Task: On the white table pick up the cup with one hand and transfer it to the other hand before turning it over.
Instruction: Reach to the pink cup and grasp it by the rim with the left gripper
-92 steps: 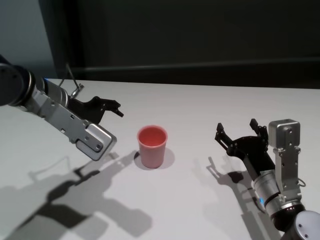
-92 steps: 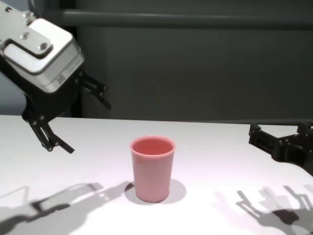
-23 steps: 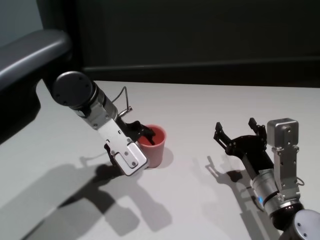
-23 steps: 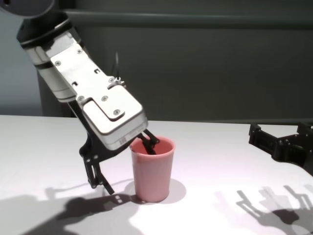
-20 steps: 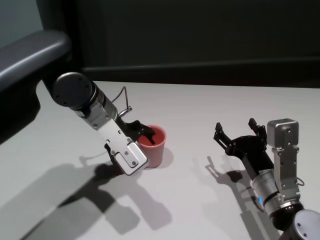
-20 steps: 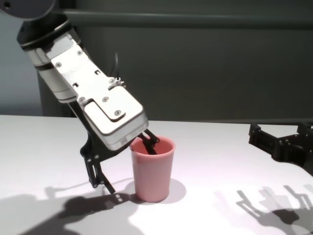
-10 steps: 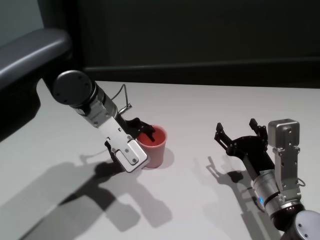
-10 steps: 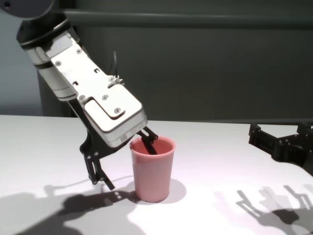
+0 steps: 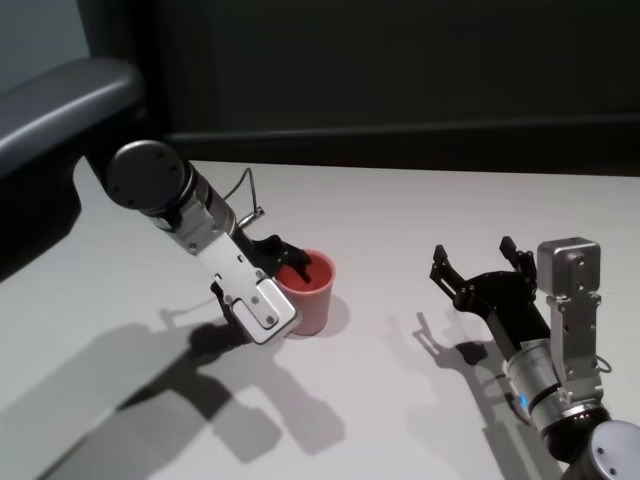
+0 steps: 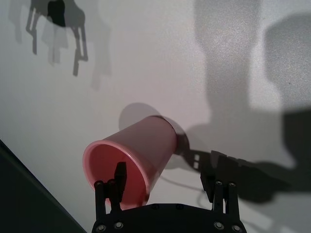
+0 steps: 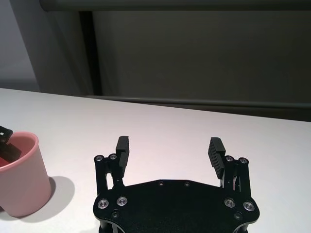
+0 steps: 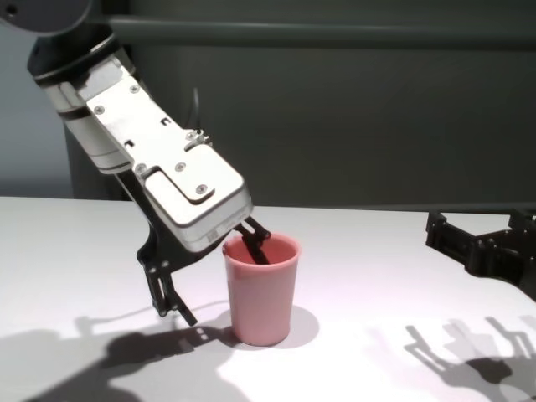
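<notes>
The pink cup (image 9: 312, 298) stands upright on the white table (image 9: 400, 210), mouth up. My left gripper (image 12: 222, 283) is open and straddles the cup's left wall: one finger (image 12: 255, 248) dips inside the rim, the other (image 12: 176, 306) hangs outside near the tabletop. The left wrist view shows the cup (image 10: 138, 153) with one fingertip (image 10: 120, 171) in its mouth. The wall is not pinched. My right gripper (image 9: 472, 252) rests open and empty to the right of the cup, and its wrist view catches the cup (image 11: 22, 182) at the edge.
A dark grey wall with a horizontal bar (image 12: 335, 33) runs behind the table. Strong shadows of both arms fall on the tabletop. Bare table lies between the cup and the right gripper (image 11: 169, 142).
Since the earliest frames my left gripper has come down from the left onto the cup's wall. Over the last second it has barely shifted. The cup and right arm have stayed still.
</notes>
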`<state>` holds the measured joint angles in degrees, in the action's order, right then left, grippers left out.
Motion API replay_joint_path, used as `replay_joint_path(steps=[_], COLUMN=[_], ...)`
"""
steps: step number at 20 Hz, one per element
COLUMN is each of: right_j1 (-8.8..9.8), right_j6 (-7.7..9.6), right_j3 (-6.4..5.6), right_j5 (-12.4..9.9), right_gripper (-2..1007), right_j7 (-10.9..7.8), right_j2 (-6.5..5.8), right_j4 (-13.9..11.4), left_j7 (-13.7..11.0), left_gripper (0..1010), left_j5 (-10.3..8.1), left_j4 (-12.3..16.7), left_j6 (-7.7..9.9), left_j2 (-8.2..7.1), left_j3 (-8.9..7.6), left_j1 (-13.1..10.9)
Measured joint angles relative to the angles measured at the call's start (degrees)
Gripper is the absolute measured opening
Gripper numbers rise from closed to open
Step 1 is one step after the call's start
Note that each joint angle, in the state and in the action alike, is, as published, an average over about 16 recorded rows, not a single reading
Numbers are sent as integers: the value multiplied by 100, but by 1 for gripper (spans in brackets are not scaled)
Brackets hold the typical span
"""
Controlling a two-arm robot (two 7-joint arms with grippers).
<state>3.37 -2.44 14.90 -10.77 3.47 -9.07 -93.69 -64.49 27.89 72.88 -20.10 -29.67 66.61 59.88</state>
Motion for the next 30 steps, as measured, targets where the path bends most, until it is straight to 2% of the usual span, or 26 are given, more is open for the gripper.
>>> replay_joint_path(steps=[18, 24, 30], right_j1=[0, 0, 0], right_j6=[0, 0, 0], right_j3=[0, 0, 0], right_j5=[0, 0, 0], right_gripper=[1001, 1001, 1001], right_j7=[0, 0, 0], right_j2=[0, 0, 0], right_j4=[0, 0, 0], left_j7=[101, 88, 81], left_gripper=[976, 879, 703], left_j5=[-37, -37, -36], left_j4=[39, 38, 37], left_j6=[20, 20, 20], left_j2=[-23, -22, -21], left_j3=[65, 60, 57], left_j1=[23, 23, 22])
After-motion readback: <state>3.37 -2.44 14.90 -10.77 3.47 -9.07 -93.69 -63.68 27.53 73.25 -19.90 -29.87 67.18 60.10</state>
